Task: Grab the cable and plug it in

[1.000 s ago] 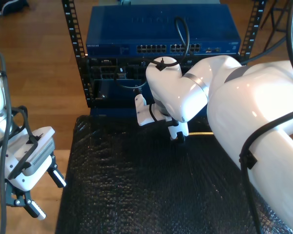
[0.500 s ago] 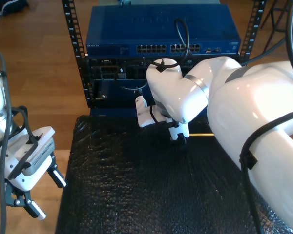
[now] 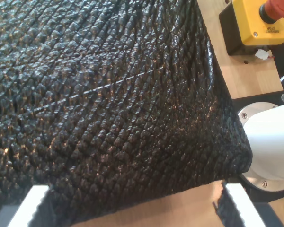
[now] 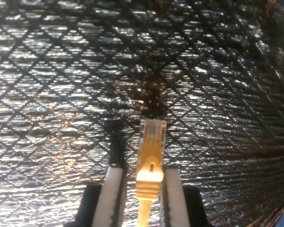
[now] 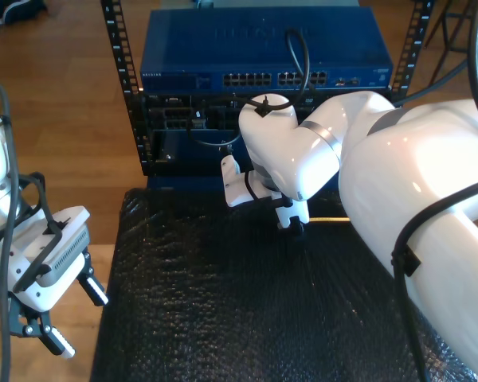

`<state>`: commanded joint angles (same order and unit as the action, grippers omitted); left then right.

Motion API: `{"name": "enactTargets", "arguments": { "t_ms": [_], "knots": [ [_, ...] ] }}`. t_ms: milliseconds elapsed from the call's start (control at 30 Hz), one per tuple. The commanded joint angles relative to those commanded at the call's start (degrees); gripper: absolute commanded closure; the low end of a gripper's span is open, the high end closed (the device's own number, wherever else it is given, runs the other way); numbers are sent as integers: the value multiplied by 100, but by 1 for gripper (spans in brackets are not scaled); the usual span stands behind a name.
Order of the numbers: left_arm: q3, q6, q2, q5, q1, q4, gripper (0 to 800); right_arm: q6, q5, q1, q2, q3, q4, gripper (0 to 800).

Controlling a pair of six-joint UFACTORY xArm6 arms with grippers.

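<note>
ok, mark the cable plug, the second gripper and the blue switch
cable plug (image 4: 153,130), second wrist view, on its clear tip.
my second gripper (image 4: 148,182), second wrist view, midway between its fingertips.
blue switch (image 5: 255,40), exterior view, on its top panel.

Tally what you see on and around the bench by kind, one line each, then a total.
Pale-yellow cable, plug between the fingers of my second gripper: 1
Grippers, with my first gripper: 2
Blue network switch: 1
Black padded mat: 1
Yellow emergency-stop box: 1
Total: 6
</note>
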<state>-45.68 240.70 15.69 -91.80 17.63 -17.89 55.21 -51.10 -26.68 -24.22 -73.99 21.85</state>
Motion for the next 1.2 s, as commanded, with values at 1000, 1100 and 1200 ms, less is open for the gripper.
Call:
{"name": "enactTargets", "arguments": {
  "t_ms": [1000, 1100, 1200],
  "knots": [
    [-9, 9, 0, -9, -9, 0, 0, 0, -299, 18, 563, 35, -185, 794],
    [0, 9, 9, -35, -9, 0, 0, 18, -484, 18, 897, 176, -536, 794],
    [-9, 35, 35, -44, -9, -9, 0, 62, -536, 35, 1310, 387, -993, 794]
  ]
}}
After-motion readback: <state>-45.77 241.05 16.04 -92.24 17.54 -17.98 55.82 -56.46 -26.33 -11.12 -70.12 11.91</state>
